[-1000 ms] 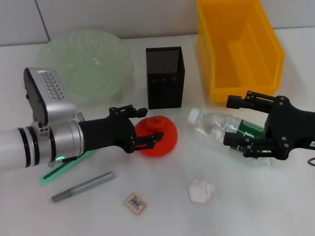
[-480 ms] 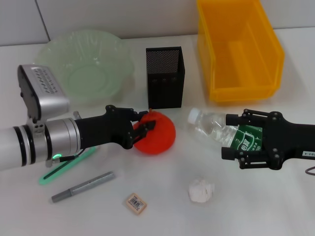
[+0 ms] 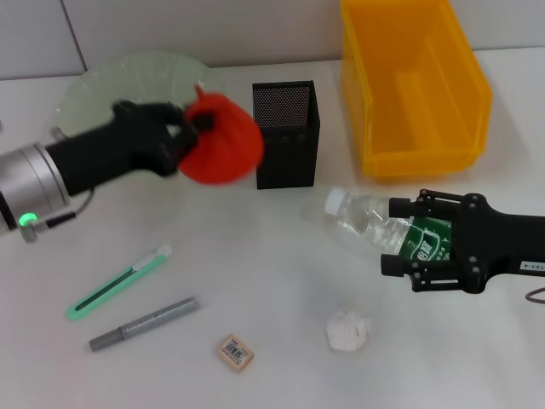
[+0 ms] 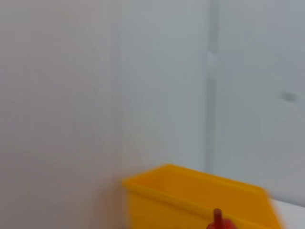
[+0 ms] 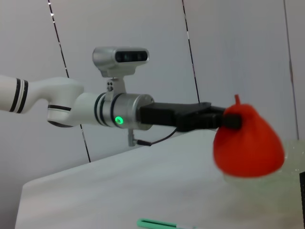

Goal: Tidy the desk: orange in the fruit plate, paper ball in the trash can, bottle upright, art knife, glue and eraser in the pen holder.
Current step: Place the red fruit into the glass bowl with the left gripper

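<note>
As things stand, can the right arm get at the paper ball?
Probably yes: the right end effector is open and empty. The path looks open; the paper ball lies close by, uncovered.

white table (image 3: pixel 272 281), paper ball (image 3: pixel 348 331), eraser (image 3: pixel 235 352), pen holder (image 3: pixel 286 135)

1. The orange (image 3: pixel 221 145), red-orange and squat, hangs in the air in the left pincer (image 3: pixel 189 128), by the fruit plate's near edge.
2. The fruit plate (image 3: pixel 102 85), pale green and translucent, sits at the far left.
3. The pen holder (image 3: pixel 286 135), black mesh, stands upright beside the orange.
4. The trash can (image 3: pixel 413 85), bright yellow, stands far right.
5. The bottle (image 3: pixel 375 223), clear with a green label, lies on the table beneath the open right pincer (image 3: pixel 417 247), white cap toward the pen holder.
6. The paper ball (image 3: pixel 348 331) lies on the tabletop in front of the bottle.
7. The eraser (image 3: pixel 235 352), tan and barcoded, lies left of the paper ball.
</note>
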`<state>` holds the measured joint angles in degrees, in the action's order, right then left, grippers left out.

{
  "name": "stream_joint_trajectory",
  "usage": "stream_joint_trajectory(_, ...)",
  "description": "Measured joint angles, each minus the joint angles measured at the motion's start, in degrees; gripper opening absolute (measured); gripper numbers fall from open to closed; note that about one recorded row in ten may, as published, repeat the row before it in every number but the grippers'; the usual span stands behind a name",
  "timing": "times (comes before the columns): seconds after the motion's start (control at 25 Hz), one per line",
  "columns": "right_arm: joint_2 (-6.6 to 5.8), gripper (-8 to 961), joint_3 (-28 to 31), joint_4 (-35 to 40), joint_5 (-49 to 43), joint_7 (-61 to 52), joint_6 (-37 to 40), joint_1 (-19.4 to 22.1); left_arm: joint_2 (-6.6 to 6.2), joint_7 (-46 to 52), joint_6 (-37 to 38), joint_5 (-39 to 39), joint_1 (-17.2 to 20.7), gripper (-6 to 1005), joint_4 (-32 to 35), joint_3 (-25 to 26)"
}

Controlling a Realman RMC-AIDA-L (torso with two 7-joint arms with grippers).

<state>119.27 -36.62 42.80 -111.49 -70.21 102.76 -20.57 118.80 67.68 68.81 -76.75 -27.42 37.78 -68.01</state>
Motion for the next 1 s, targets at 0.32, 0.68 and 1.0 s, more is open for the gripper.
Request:
stream_joint_trajectory(0.32, 0.0, 839, -0.03, -0.88, -0.11, 0.01, -0.11, -0.33, -0.14, -1.33, -14.1, 4.39, -4.08, 114, -2.57, 0.63)
stream_joint_trajectory(0.68, 0.0, 838, -0.03, -1.14, -0.73, 0.0, -0.13, -0.51, 0.27, -11.24, -24.57, 10.81, -8.25, 61, -9.25, 1.41)
stream_joint_trajectory(1.0, 0.0, 839, -0.03, -1.14, -0.75, -0.17, -0.11, -0.83, 0.17, -14.2, -22.95, 15.77, -6.86, 202, -10.13, 0.88)
